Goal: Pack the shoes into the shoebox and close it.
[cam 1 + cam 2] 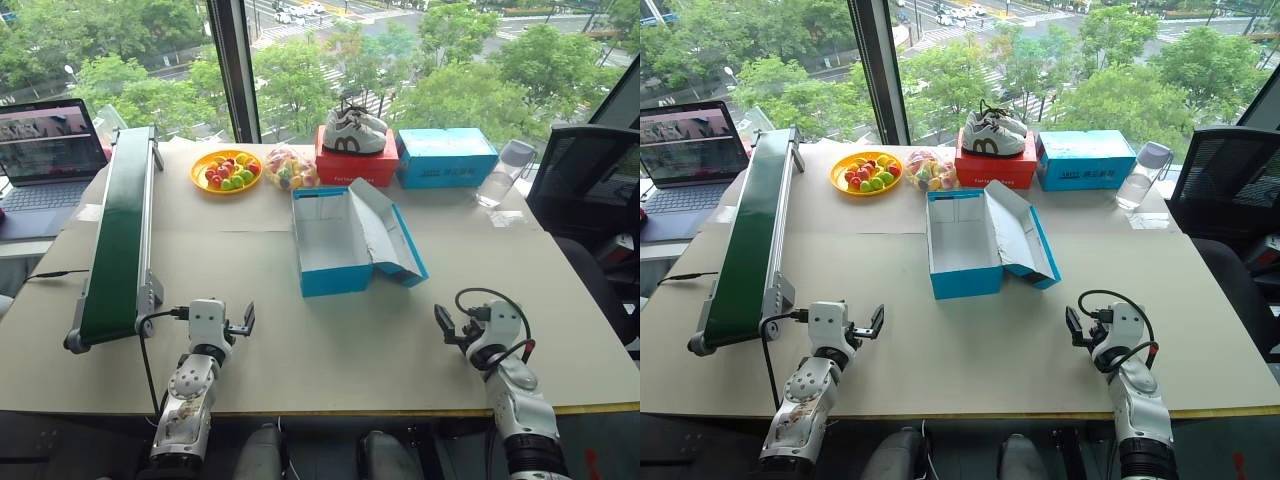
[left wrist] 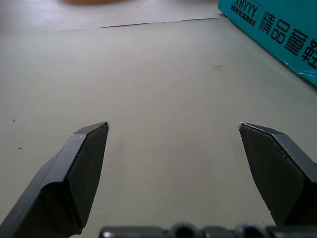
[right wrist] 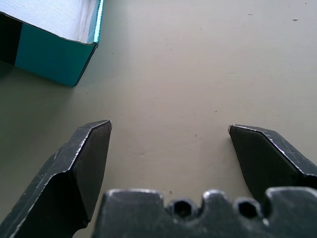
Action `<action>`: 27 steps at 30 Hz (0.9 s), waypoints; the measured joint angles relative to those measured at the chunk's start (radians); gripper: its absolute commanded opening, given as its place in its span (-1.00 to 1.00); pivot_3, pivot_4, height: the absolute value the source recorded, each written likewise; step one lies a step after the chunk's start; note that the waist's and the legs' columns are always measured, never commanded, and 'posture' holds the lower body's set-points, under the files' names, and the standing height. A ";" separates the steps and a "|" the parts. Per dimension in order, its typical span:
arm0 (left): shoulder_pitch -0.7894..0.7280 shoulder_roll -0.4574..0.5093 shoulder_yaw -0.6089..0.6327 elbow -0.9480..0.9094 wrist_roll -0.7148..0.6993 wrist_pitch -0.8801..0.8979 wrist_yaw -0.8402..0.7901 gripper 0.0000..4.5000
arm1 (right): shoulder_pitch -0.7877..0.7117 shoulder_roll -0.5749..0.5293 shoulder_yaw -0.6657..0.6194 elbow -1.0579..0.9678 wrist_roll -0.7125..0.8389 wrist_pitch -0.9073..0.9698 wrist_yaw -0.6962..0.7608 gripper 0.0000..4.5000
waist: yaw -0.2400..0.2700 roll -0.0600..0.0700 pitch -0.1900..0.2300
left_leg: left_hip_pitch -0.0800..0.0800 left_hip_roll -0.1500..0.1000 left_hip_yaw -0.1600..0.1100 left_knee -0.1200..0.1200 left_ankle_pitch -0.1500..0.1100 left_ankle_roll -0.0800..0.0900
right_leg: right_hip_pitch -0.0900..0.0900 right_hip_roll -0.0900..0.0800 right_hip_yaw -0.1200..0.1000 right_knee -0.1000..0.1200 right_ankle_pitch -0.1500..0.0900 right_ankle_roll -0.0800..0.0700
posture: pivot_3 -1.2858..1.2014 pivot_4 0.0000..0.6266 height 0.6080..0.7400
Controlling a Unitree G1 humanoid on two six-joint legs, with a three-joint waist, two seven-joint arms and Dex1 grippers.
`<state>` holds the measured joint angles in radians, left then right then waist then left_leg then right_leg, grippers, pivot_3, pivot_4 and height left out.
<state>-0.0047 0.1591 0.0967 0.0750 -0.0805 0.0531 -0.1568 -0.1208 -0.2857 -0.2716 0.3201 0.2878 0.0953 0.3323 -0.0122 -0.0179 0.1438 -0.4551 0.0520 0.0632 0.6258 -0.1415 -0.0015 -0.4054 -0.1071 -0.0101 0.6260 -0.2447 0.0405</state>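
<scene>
At the near edge of the table (image 1: 330,355) both arms rest low. The left gripper (image 2: 174,130) and the right gripper (image 3: 170,128) each have their jaws spread wide with nothing between them, only bare tabletop ahead. Just beyond, at the middle of the table and between the two arms, sits the shoebox (image 1: 335,280), upright, with its lid (image 1: 388,238) hinged back to the robot's right and its white inside bare. It stands apart from both grippers, somewhat nearer the right one. To the left a green conveyor belt (image 1: 120,240) runs away from the robot. Along the far edge stand a yellow plate (image 1: 200,181) of fruit, a bag of sweets (image 1: 288,168), a red box (image 1: 355,170) with white-and-grey sneakers (image 1: 353,132) on top, and a plainer blue box (image 1: 447,158). Packing looks not yet begun: the box is ready but nothing has gone in. The next move calls for locating the white-and-grey pair, bringing an open gripper to one shoe, then carrying it over the box's near wall.
</scene>
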 measured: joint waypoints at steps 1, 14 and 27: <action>0.000 0.000 0.000 0.000 0.000 0.000 0.000 1.00 | 0.000 0.000 0.000 0.000 0.000 0.000 0.000 0.99 | 0.000 0.000 0.000 | 0.000 0.000 0.000 0.000 0.000 0.000 | 0.000 0.000 0.000 0.000 0.000 0.000 | 0.03 -0.52 1.00; -0.043 0.059 -0.051 -0.143 0.160 -0.185 0.054 1.00 | -0.126 0.042 -0.094 -0.227 0.294 0.141 0.012 0.99 | -0.004 0.000 0.000 | -0.001 0.001 0.001 -0.001 0.000 0.001 | -0.003 0.000 0.001 0.001 0.006 -0.001 | 0.03 -0.52 1.00; -0.143 0.101 0.272 -0.190 -0.074 0.217 0.156 1.00 | -0.314 -0.247 0.309 -0.700 0.590 0.649 0.390 0.99 | 0.008 -0.004 0.002 | -0.003 0.000 -0.001 0.000 0.000 0.001 | -0.002 -0.001 -0.004 0.001 0.002 -0.006 | 0.03 -0.52 1.00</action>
<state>-0.1479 0.2603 0.3691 -0.1146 -0.1543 0.2698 -0.0003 -0.4343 -0.5330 0.0369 -0.3804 0.8779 0.7440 0.7221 -0.0044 -0.0218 0.1460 -0.4578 0.0520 0.0622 0.6259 -0.1412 -0.0009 -0.4075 -0.1085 -0.0140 0.6272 -0.2429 0.0343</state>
